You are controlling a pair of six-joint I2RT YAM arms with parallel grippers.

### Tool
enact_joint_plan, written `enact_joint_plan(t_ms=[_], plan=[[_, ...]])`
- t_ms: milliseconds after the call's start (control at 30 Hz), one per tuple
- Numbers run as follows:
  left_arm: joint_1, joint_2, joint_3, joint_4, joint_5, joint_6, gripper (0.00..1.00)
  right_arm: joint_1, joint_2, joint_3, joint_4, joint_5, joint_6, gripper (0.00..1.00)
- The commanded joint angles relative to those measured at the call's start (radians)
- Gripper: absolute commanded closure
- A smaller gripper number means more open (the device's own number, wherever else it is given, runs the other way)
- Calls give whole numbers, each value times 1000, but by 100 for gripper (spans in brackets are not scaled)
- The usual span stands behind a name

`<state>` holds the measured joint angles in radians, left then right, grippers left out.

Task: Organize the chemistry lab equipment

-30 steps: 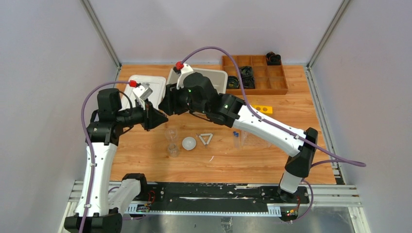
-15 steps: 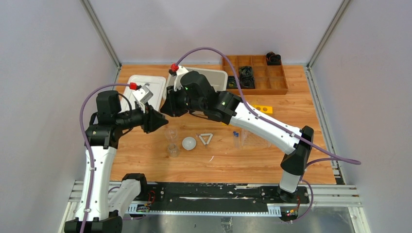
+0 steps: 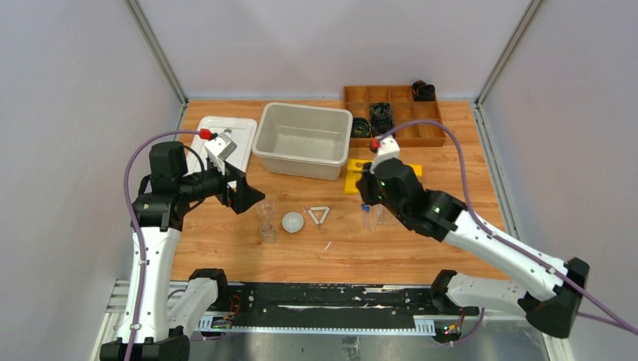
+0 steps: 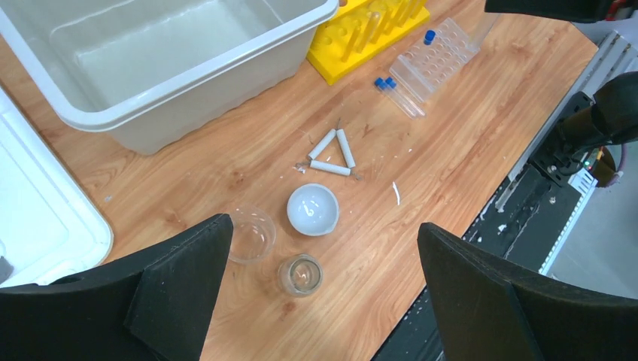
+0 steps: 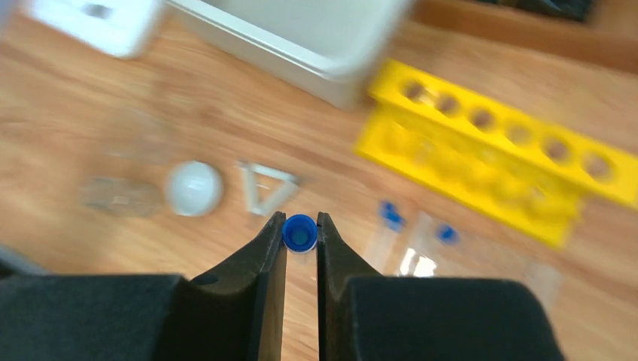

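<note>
Above the desk (image 4: 451,150), the right end effector (image 5: 301,222) is clamping a blue-capped tube (image 5: 299,236) near the yellow rack (image 5: 489,162); the left end effector (image 4: 323,229) is hovering, spread apart, over the beakers (image 4: 252,235) and white dish (image 4: 313,209).

— Where did the dish (image 3: 293,221) lie?
— Mid-table, with two beakers (image 4: 250,235) just left of it, one nearer than the other, and the triangle (image 3: 319,216) just right of it.
— And behind those?
— The bin (image 3: 297,156), with the tray (image 3: 233,122) on its left and the rack (image 4: 369,34) off its near right corner.
— The tubes (image 4: 402,98)?
— Right of the triangle, in front of the rack. The sorting box (image 3: 406,141) stood at the far right.
</note>
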<state>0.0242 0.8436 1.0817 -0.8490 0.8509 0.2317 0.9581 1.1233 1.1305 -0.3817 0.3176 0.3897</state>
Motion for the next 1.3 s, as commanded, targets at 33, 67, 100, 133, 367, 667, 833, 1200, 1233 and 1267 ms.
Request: enact_joint_plan(t_ms=[33, 67, 100, 133, 367, 667, 833, 1200, 1233, 1267], plan=[[2, 5, 22, 1, -10, 1, 0, -125, -212, -303, -13, 228, 45, 100], [2, 9, 22, 1, -9, 3, 0, -143, -253, -340, -6, 238, 54, 100], [2, 12, 24, 1, -8, 1, 0, -154, -275, -374, 5, 247, 60, 100], [2, 16, 25, 1, -9, -2, 0, -161, -291, -400, 13, 254, 64, 100], [1, 15, 26, 1, -9, -2, 0, -167, -258, -497, 81, 274, 74, 100], [2, 13, 22, 1, -14, 1, 0, -168, -190, -596, 280, 244, 72, 100], [2, 10, 16, 1, -21, 5, 0, -168, -156, -637, 331, 226, 87, 100], [2, 9, 11, 1, -25, 7, 0, -168, -159, -720, 464, 217, 69, 100], [2, 9, 12, 1, -25, 7, 0, -167, -155, -724, 470, 214, 69, 100], [2, 8, 12, 1, -26, 8, 0, -168, -151, -729, 475, 210, 70, 100]])
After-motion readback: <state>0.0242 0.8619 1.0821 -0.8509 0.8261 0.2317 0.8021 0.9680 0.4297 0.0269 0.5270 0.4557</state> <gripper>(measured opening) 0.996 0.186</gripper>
